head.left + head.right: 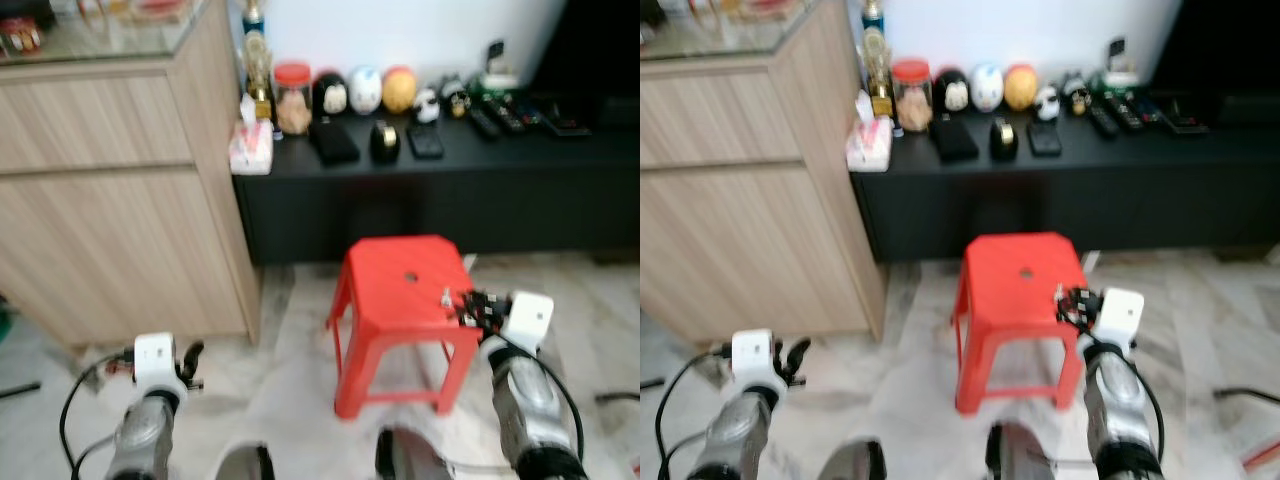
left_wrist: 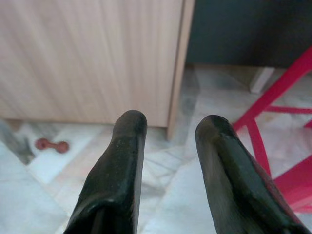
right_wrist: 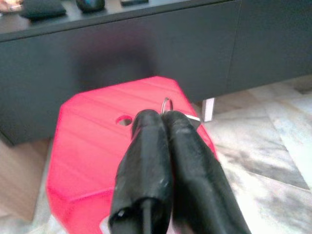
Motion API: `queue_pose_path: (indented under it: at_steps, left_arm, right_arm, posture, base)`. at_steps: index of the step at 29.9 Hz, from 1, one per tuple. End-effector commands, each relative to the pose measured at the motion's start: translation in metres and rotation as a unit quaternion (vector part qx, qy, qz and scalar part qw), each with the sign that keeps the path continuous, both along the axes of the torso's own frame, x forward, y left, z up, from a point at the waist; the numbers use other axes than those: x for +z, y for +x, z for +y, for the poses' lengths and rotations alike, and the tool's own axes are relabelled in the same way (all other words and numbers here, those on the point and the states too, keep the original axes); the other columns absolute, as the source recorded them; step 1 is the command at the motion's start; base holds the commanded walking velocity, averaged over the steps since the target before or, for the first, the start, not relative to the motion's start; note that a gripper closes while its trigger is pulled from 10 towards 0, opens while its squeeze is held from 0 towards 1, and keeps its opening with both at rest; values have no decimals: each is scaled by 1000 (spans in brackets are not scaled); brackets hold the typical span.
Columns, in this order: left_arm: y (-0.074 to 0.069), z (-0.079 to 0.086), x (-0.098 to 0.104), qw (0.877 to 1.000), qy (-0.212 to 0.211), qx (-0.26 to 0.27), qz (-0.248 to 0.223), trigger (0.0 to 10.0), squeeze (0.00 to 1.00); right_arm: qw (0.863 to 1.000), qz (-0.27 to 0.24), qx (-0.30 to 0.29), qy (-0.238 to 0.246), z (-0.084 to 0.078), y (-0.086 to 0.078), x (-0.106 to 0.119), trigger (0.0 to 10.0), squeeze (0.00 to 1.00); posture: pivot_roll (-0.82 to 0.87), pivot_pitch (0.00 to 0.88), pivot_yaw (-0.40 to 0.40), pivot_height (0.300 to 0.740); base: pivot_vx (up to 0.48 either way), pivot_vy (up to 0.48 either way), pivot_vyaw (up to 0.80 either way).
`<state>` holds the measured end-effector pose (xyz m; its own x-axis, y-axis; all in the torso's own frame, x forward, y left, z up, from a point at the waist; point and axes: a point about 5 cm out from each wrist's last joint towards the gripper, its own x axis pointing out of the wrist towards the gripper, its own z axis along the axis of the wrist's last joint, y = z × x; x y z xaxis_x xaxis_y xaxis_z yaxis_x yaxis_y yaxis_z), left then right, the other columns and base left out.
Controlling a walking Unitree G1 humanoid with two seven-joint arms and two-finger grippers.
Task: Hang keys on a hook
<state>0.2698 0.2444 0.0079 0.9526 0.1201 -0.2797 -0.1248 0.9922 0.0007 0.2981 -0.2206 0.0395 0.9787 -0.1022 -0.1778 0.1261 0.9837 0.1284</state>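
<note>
One small bunch of keys (image 3: 168,108) shows as a thin silver ring with a pale metal blade jutting out beside it; little more of it can be made out, since the right gripper (image 3: 163,119) has its two black fingers pressed together on it; the ring pokes up just past the fingertips, the blade sticks out to one side of them. In the head views the keys glint at the tip of the right gripper, above the right front corner of the red stool (image 1: 400,275); whether they touch the seat cannot be told.

The stool is plastic with a round hole in its seat; it stands on pale marbled floor (image 1: 290,370) in front of a long black cabinet (image 1: 420,195) whose top carries jars, figurines and remote controls; a light wooden cupboard (image 1: 110,200) stands to the left.

The left gripper (image 2: 170,141) hangs low near the cupboard's corner; its fingers are parted with nothing between them; a small reddish dumbbell-shaped object (image 2: 51,145) lies on the floor beyond.
</note>
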Motion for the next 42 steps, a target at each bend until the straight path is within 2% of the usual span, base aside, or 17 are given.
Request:
queue_pose_path:
  at_steps: [1, 6, 13, 14, 17, 19, 20, 21, 26, 29, 32, 36, 37, 39, 42]
  left_arm:
    - [-3, 2, -3, 1000, 0, 3, 6, 10000, 0]
    - [1, -1, 2, 1000, 2, -5, -5, 10000, 0]
    - [15, -6, 17, 999, 5, -23, -43, 10000, 0]
    - [19, -9, 21, 998, 7, -30, -49, 10000, 0]
    - [23, -11, 26, 998, 8, -37, -59, 10000, 0]
    - [29, -13, 34, 996, 12, -45, -78, 10000, 0]
    - [29, -13, 34, 996, 12, -45, -78, 10000, 0]
    - [32, -14, 39, 995, 16, -50, -87, 10000, 0]
    - [41, -24, 51, 990, 14, -77, -114, 10000, 0]
    - [43, -27, 54, 989, 17, -91, -118, 10000, 0]
    - [47, -45, 63, 977, 33, -161, -132, 10000, 0]
    - [48, -56, 69, 968, 49, -206, -137, 10000, 0]
    - [48, -63, 71, 961, 54, -234, -136, 10000, 0]
    - [47, -70, 72, 953, 67, -264, -133, 10000, 0]
    - [45, -85, 73, 935, 78, -322, -124, 10000, 0]
  right_arm:
    - [1000, -7, 12, -5, 3, 3, 4, 10000, 0]
    - [1000, -11, 20, -8, 5, 4, 6, 10000, 0]
    - [999, 9, 39, -29, 7, 7, 6, 10000, 0]
    - [997, 25, 61, -46, 10, 8, 5, 10000, 0]
    - [995, 26, 82, -49, 14, 11, 9, 10000, 0]
    - [988, 55, 122, -73, 18, 14, 9, 10000, 0]
    - [988, 55, 122, -73, 18, 14, 9, 10000, 0]
    - [981, 72, 154, -96, 21, 15, 9, 10000, 0]
    - [963, 59, 232, -122, 36, 18, 21, 10000, 0]
    - [961, 58, 240, -125, 38, 19, 23, 10000, 0]
    - [945, 72, 288, -137, 48, 19, 26, 10000, 0]
    - [926, 83, 336, -153, 57, 17, 28, 10000, 0]
    - [912, 85, 366, -165, 64, 17, 31, 10000, 0]
    - [895, 90, 398, -178, 70, 16, 33, 10000, 0]
    - [852, 97, 466, -216, 81, 12, 34, 10000, 0]
  posture:
    - [-107, 0, 8, 617]
    - [-106, 0, 7, 622]
    - [-106, 0, 4, 672]
    - [-104, 0, 4, 682]
    - [-105, 0, 4, 697]
    - [-106, 0, 1, 712]
    - [-106, 0, 1, 712]
    - [-104, 0, -2, 722]
    - [-101, 0, -9, 740]
    - [-100, 0, -10, 740]
    - [-93, 0, -12, 740]
    - [-92, 0, -10, 740]
    - [-92, 0, -9, 740]
    - [-95, 0, -7, 740]
    - [-93, 0, -8, 740]
  base:
    - [0, 0, 0]
    - [0, 0, 0]
    - [0, 0, 0]
    - [0, 0, 0]
    - [0, 0, 0]
    - [0, 0, 0]
    - [0, 0, 0]
    - [0, 0, 0]
    - [0, 0, 0]
    - [0, 0, 0]
    - [0, 0, 0]
    - [0, 0, 0]
    - [0, 0, 0]
    - [0, 0, 0]
    - [0, 0, 0]
